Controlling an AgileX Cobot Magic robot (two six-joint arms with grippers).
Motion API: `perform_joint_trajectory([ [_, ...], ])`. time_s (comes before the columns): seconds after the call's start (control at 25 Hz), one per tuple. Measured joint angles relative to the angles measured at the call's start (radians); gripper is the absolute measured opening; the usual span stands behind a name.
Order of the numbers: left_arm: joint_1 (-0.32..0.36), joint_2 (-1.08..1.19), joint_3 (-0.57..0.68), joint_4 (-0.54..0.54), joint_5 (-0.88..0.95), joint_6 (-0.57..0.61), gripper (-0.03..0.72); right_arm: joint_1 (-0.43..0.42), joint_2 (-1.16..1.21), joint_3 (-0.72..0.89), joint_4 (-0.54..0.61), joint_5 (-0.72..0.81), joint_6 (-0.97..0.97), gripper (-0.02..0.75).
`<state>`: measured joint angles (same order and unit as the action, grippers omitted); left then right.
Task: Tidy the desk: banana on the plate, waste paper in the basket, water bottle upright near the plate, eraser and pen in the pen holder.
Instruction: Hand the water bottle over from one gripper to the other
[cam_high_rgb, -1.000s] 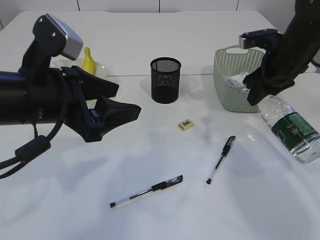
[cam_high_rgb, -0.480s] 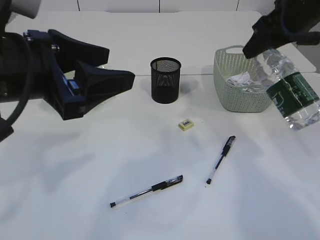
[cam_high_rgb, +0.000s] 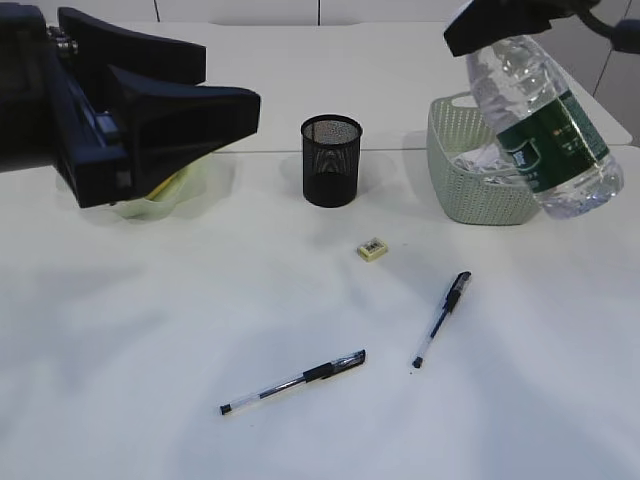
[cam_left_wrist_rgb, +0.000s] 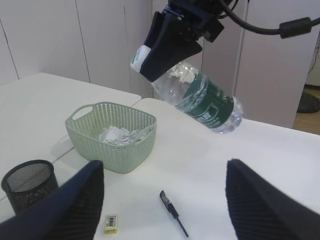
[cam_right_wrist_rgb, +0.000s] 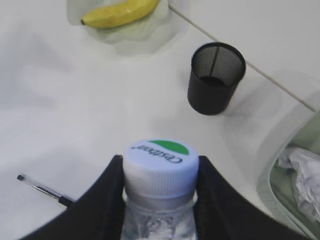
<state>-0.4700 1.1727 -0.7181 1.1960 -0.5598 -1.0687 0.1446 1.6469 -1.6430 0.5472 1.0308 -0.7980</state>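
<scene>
Right gripper (cam_right_wrist_rgb: 159, 200): clamped on the neck of the water bottle (cam_high_rgb: 540, 130), just under its white and green cap; the bottle hangs tilted in the air above the table.
Left gripper (cam_left_wrist_rgb: 162, 200): jaws spread wide, empty, raised above the table.
Basket (cam_high_rgb: 450, 190): pale green, holds crumpled waste paper (cam_left_wrist_rgb: 117, 135).
Pen holder (cam_high_rgb: 331, 160): black mesh; it is empty.
Plate (cam_right_wrist_rgb: 135, 37): holds the banana (cam_right_wrist_rgb: 120, 13).
Table: the eraser (cam_high_rgb: 372, 249) and two pens (cam_high_rgb: 442, 319) (cam_high_rgb: 295, 382) lie loose.
</scene>
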Motion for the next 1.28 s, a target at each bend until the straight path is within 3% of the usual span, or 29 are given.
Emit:
perform_joint_trajectory([
  [0.28,0.000,0.000,0.000,-0.025,-0.035,-0.006,0.546,0.021,-0.017,0.002,0.150,-0.004,-0.156,0.252],
  [0.64,0.000,0.000,0.000,-0.042,-0.038,-0.006,0.546,0.021,-0.052,0.015,0.452,-0.022,-0.399,0.252],
  [1.04,0.000,0.000,0.000,-0.090,-0.040,-0.006,0.546,0.022,-0.102,0.130,0.766,0.034,-0.683,0.252],
  [1.28,0.000,0.000,0.000,-0.124,-0.075,0.002,0.546,0.022,-0.117,0.149,0.915,0.114,-0.739,0.252],
])
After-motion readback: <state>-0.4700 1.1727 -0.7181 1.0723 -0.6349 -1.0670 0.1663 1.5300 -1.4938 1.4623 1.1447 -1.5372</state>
